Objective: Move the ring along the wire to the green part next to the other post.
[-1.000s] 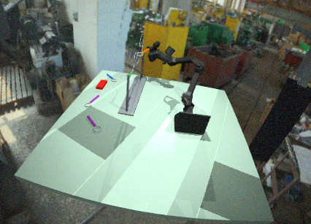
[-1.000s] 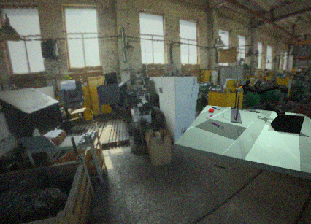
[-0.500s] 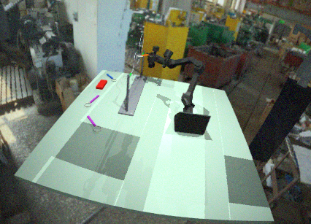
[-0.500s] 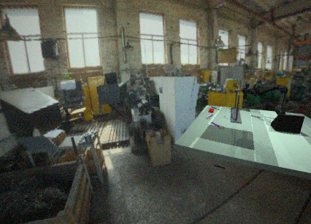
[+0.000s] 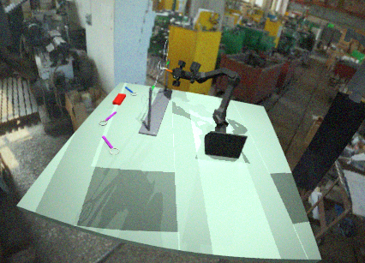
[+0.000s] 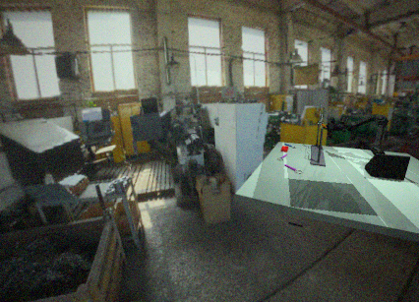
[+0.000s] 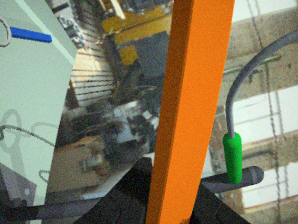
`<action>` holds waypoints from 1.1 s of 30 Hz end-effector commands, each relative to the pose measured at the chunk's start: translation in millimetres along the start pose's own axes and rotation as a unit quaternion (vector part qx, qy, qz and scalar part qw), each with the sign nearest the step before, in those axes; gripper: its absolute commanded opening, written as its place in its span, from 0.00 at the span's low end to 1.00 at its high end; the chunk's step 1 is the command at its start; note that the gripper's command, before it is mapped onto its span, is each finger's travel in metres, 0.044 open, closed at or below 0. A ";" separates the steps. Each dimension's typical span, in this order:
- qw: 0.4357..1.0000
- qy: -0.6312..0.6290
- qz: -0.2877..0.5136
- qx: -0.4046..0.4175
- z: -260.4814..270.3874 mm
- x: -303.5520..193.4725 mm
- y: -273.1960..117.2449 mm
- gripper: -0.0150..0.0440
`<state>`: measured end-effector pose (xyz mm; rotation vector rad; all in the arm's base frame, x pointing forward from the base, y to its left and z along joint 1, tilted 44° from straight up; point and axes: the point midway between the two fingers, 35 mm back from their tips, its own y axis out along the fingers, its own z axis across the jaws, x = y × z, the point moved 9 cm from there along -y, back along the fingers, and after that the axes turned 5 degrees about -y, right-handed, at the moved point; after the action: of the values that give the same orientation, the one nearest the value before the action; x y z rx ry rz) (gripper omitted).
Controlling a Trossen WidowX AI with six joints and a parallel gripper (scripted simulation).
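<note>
Pale green bench [image 5: 227, 203] [image 6: 393, 206] [image 7: 30, 90], orange handle gripped.
Black robot base [image 5: 208, 151] [image 6: 393, 167] stands towards the far right corner; beyond, the black pincer [image 5: 173, 71] [image 6: 327, 127] [image 7: 156, 168] grips the orange bar handle [image 5: 168, 70] [image 6: 323, 127] [image 7: 192, 100], its thin pale ring [image 5: 159, 66] near a green wire section [image 5: 168, 63] above the far edge; yellow cabinet [image 5: 184, 46] [image 6: 295, 133] behind.

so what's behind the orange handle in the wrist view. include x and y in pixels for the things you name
Around the orange handle [image 5: 169, 70] [image 7: 192, 100], machinery shows left, a green wire end [image 7: 232, 157] right. Whatever lies directly behind it is covered.

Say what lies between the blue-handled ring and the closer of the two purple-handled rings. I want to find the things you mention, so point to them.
A red block [image 5: 119, 99] [image 6: 284, 149], between the blue-handled ring [image 5: 128, 90] [image 6: 289, 145] [image 7: 31, 34] and that purple-handled ring [image 5: 110, 116] [image 6: 283, 157]. Top view shows it.
</note>
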<state>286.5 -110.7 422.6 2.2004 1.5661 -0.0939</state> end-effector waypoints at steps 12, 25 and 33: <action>0.984 0.156 0.014 0.089 32.0 11.8 -10.9 0.00; 0.944 0.285 0.024 0.166 55.7 30.6 -23.5 0.00; 0.914 0.350 0.028 0.205 65.5 43.6 -31.7 0.00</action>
<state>288.5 -93.9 342.1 2.7811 1.9560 0.4297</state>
